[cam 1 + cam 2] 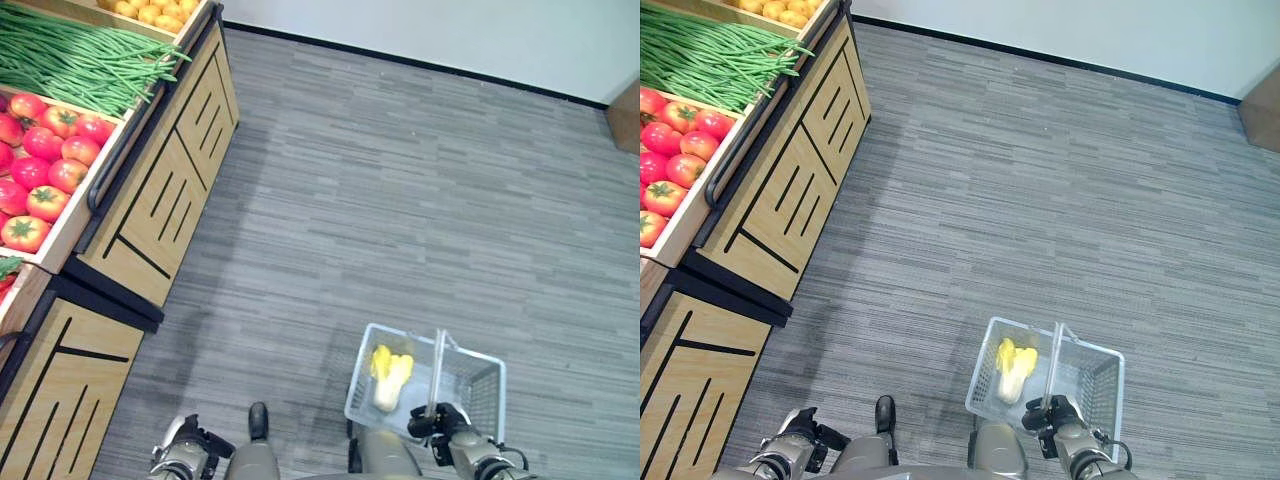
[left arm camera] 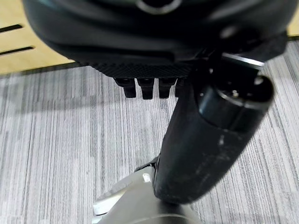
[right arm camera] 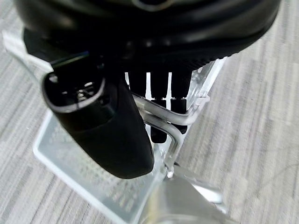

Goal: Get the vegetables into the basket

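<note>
While the right hand (image 1: 440,420) curls its fingers (image 3: 159,100) around the handle (image 1: 437,370) of the white basket (image 1: 485,375) at the lower right of the frame, a yellow-green cabbage (image 1: 388,376) already lies inside, against the basket's left wall. The left hand (image 1: 185,452) hangs at the bottom left, fingers straight and holding nothing. More vegetables sit close together in the wooden display stand (image 1: 160,190) at the upper left: green beans (image 1: 70,60) above, tomatoes (image 1: 40,160) below them. The main risk, as I judge it, is the basket swinging on its thin handle as the robot walks toward the stand; a tilt could roll the cabbage out onto the floor (image 1: 400,200). Bumping the basket against the stand's front panel could also jar the hold. Tomatoes look soft, so a hard squeeze might bruise them, and the loose beans could slip through a partial grasp.
</note>
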Motion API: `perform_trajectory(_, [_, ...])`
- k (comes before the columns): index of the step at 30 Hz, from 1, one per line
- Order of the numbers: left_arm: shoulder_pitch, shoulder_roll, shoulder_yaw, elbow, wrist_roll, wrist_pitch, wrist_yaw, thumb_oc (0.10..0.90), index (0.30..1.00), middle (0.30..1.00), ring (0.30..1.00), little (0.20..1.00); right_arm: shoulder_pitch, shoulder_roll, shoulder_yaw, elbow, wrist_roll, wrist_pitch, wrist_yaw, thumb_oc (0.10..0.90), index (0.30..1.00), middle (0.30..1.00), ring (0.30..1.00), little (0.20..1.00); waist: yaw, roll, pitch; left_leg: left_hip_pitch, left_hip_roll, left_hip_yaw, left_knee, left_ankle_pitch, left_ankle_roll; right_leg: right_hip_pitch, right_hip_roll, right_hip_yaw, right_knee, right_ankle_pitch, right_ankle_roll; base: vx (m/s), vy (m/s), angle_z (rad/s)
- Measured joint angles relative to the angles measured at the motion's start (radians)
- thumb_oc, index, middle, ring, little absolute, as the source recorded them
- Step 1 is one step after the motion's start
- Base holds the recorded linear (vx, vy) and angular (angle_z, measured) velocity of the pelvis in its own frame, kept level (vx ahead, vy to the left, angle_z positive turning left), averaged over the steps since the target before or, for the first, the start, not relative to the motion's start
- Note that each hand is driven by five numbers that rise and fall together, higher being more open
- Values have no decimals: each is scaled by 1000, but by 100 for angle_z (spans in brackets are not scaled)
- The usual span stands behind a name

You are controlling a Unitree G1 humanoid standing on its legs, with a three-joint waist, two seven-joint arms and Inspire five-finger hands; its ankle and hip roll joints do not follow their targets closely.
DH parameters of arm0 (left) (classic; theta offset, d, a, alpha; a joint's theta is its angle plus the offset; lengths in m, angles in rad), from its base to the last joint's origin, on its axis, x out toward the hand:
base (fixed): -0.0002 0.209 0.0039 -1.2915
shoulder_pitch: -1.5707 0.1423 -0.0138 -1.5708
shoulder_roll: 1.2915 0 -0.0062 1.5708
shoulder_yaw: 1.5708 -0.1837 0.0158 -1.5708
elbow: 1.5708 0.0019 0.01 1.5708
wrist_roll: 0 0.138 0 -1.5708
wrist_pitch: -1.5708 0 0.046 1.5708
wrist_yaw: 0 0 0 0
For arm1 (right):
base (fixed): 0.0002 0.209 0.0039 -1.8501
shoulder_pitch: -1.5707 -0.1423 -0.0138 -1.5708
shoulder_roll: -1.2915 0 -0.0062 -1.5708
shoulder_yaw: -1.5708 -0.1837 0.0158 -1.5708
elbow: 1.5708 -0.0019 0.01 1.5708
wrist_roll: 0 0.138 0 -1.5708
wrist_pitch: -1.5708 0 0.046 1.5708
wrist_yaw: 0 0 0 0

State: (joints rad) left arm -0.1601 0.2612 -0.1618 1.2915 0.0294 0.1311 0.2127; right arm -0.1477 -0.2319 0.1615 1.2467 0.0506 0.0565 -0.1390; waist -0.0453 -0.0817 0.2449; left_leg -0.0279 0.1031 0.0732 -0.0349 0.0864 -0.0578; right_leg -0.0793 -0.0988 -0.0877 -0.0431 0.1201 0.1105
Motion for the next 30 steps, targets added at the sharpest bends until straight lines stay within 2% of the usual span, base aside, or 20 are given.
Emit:
perform_trajectory(1, [-18,-5,-3,-1,0,-8,0,900,1000,1000,1000,1000,1,-9,1,3,0,-1,0,400,300,300,300,300,-4,7,1,-26,8,-37,38,1,-3,-1,9,-4,32,-37,-13,94,-206,57])
perform_trajectory(3, [-27,-10,-3,-2,-1,-10,0,900,1000,1000,1000,1000,-3,-15,2,2,-2,-1,0,400,300,300,300,300,-3,17,2,-34,22,-51,43,7,-11,-3,22,-28,51,-58,-21,55,-199,55])
perform_trajectory(5, [-54,-12,-5,-1,-10,-11,2,900,1000,1000,1000,1000,-4,-22,3,3,0,-2,0,400,300,300,300,300,-9,34,9,-88,35,-112,87,26,-38,-16,53,-22,89,-106,-37,42,-189,85])
perform_trajectory(9, [-50,-17,-3,-12,-52,-14,4,900,1000,1000,1000,1000,-28,-34,6,14,-1,-2,-2,400,300,300,300,300,6,60,13,-116,71,-120,42,88,-66,-54,99,-47,130,-130,-75,0,-147,48])
perform_trajectory(10, [-61,-13,-5,-23,-59,-16,9,900,1000,1000,1000,1000,-27,-36,6,13,0,-2,-4,400,300,300,300,300,-3,64,12,-158,69,-142,66,100,-78,-85,104,-29,162,-152,-86,-6,-108,66])
perform_trajectory(11, [-72,-9,-23,-29,-60,-17,9,900,1000,1000,1000,1000,-27,-38,4,15,4,1,-7,400,300,300,300,300,2,63,12,-165,69,-152,28,147,-96,-100,99,-51,170,-158,-99,-16,-208,72])
perform_trajectory(13, [-74,-6,-27,-30,-70,-18,9,900,1000,1000,1000,1000,-40,-42,6,16,4,-3,-12,400,300,300,300,300,9,62,14,-198,69,-149,4,222,-100,-126,110,-85,188,-165,-120,-22,-162,58])
perform_trajectory(14, [-85,0,-32,-34,-70,-18,10,900,1000,1000,1000,1000,-36,-40,8,17,5,-3,-13,400,300,300,300,300,3,49,21,-207,67,-146,-10,247,-113,-124,89,-115,173,-160,-138,-27,-99,51])
perform_trajectory(15, [-85,1,-31,-38,-71,-18,10,900,1000,1000,1000,1000,-38,-41,19,15,5,-4,-14,400,300,300,300,300,5,36,23,-201,58,-142,10,203,-107,-121,83,-117,159,-139,-159,-32,-133,58])
perform_trajectory(16, [-80,-1,-37,-34,-71,-16,9,900,1000,1000,1000,1000,-29,-51,44,12,5,-11,-16,400,300,300,300,300,-4,33,23,-190,46,-120,89,97,-79,-112,75,-153,146,-117,-150,-10,-63,52])
perform_trajectory(17, [-86,-6,-41,-32,-70,-17,9,900,1000,1000,1000,1000,-22,-53,41,13,7,-13,-17,400,300,300,300,300,-13,45,19,-189,47,-101,97,66,-62,-110,73,-179,148,-118,-147,-7,-7,109])
perform_trajectory(18, [-96,-15,-44,-32,-70,-18,5,900,1000,1000,1000,1000,-13,-55,36,13,9,-13,-17,400,300,300,300,300,-28,50,22,-194,51,-52,69,90,-37,-111,65,-229,160,-128,-134,-2,27,102])
perform_trajectory(19, [-101,-20,-48,-32,-69,-18,3,900,1000,1000,1000,1000,-11,-56,31,13,9,-12,-15,400,300,300,300,300,-25,51,23,-200,50,-21,47,96,-35,-105,55,-257,166,-127,-132,45,62,138])
perform_trajectory(20, [-119,-51,-80,-18,-68,-11,1,900,1000,1000,1000,1000,3,-77,18,12,8,-14,-15,400,300,300,300,300,-45,70,24,-190,61,148,-1,38,17,-92,38,-316,168,-138,-132,-1,105,117])
perform_trajectory(21, [-117,-51,-76,-29,-68,-7,0,900,1000,1000,1000,1000,0,-74,5,15,7,-2,-19,400,300,300,300,300,-49,57,32,-189,90,288,40,17,0,-77,9,-348,164,-150,-146,14,145,123])
perform_trajectory(22, [-105,-48,-81,-43,-65,-10,-5,900,1000,1000,1000,1000,0,-75,3,13,4,-4,-19,400,300,300,300,300,-57,44,24,-187,99,358,46,8,-13,-73,-18,-358,161,-146,-133,-7,157,95])
perform_trajectory(23, [-101,-56,-80,-49,-66,-9,-10,900,1000,1000,1000,1000,1,-88,2,12,1,-3,-21,400,300,300,300,300,-71,45,20,-177,101,407,49,10,-13,-72,-48,-371,158,-147,-110,68,148,57])
perform_trajectory(24, [-101,-56,-80,-49,-66,-9,-10,900,1000,1000,1000,1000,1,-88,2,12,1,-3,-21,400,300,300,300,300,-71,45,20,-177,101,407,49,10,-13,-72,-48,-371,158,-147,-110,63,215,-1])
perform_trajectory(25, [-50,-71,-64,-36,-71,-4,-27,900,1000,1000,1000,1000,-4,-96,1,6,-5,-3,-29,400,300,300,300,300,-68,64,14,-63,86,347,-10,42,-22,-78,-70,-306,195,-133,-48,39,208,-17])
perform_trajectory(30, [-64,-30,-64,-47,-69,-13,-28,900,1000,1000,1000,1000,5,-55,-1,12,-4,6,-22,400,300,300,300,300,-48,5,12,-77,-2,351,5,6,35,-100,-135,-218,190,-111,7,8,141,-2])
